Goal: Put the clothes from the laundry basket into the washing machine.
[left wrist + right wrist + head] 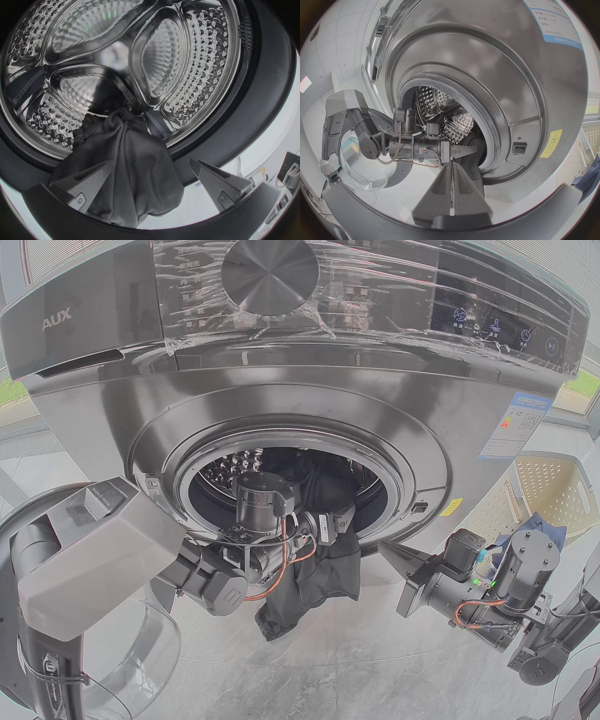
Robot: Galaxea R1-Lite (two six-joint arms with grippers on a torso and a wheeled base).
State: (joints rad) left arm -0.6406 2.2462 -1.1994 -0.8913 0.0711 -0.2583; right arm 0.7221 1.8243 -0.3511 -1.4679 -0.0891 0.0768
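Note:
The washing machine (300,396) stands with its drum (93,47) open. A dark garment (134,168) lies half inside the drum and hangs over the rubber seal, trailing down the front of the machine (312,577). My left gripper (150,167) sits open at the drum mouth, its fingers spread on either side of the garment without pinching it; the right wrist view shows that gripper (465,151) at the opening too. My right gripper (452,168) is shut with nothing in it, low and to the right of the door opening (390,552). Blue clothes (537,530) lie in the beige laundry basket (556,484).
The machine's round glass door (144,646) hangs open low on the left, beside my left arm. The basket stands on the floor to the right of the machine, behind my right arm. Pale tiled floor (350,665) lies in front of the machine.

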